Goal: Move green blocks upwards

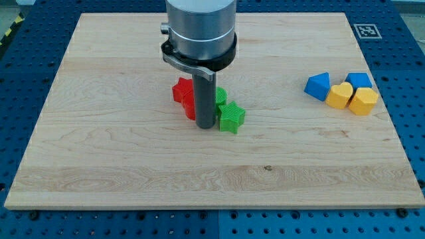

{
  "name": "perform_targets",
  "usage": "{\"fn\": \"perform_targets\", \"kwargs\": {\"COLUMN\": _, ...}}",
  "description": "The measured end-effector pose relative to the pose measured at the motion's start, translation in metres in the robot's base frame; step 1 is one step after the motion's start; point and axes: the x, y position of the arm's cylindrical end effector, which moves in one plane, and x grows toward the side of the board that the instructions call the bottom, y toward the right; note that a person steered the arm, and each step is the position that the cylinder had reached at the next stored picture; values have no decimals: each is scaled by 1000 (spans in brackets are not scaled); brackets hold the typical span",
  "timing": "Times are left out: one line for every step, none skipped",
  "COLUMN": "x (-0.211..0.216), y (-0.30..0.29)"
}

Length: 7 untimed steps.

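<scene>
Pale wooden counter [119,153] resting on a blue perforated base [408,79], seen from one long side, with a small black-and-white printed marker [366,30] in the corner at the view's top right.

Landmark: the green star block [232,118], lying near the middle of the counter.

My tip [205,126], the lower end of the straight dark rod beneath the grey cylindrical arm body [200,30], stands on the counter just to the view's left of the green star; the two look to be touching or nearly so, though the exact contact cannot be made out. The arm ends in this plain rod alone, so it has no spreading or pinching state to show.

A second green block [220,97] sits just above the green star and against the rod's right side; the rod partly hides it, so its shape cannot be told.

A red block [181,90] lies up and to the view's left of the green star, beyond the rod. More red [190,110] shows at the rod's left edge, level with the star; whether it is a separate block cannot be told.

Well apart to the view's right of the green star is a tight cluster: two blue blocks [317,85] [359,80], a yellow heart block [340,95] and another yellow block [364,101].
</scene>
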Motion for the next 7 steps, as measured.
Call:
{"fn": "perform_targets", "kwargs": {"x": 22, "y": 1}}
{"fn": "perform_targets", "kwargs": {"x": 49, "y": 9}}
{"fn": "perform_targets", "kwargs": {"x": 41, "y": 32}}
{"fn": "perform_targets", "kwargs": {"x": 30, "y": 46}}
{"fn": "perform_targets", "kwargs": {"x": 19, "y": 50}}
{"fn": "perform_targets", "kwargs": {"x": 11, "y": 50}}
{"fn": "perform_targets", "kwargs": {"x": 5, "y": 50}}
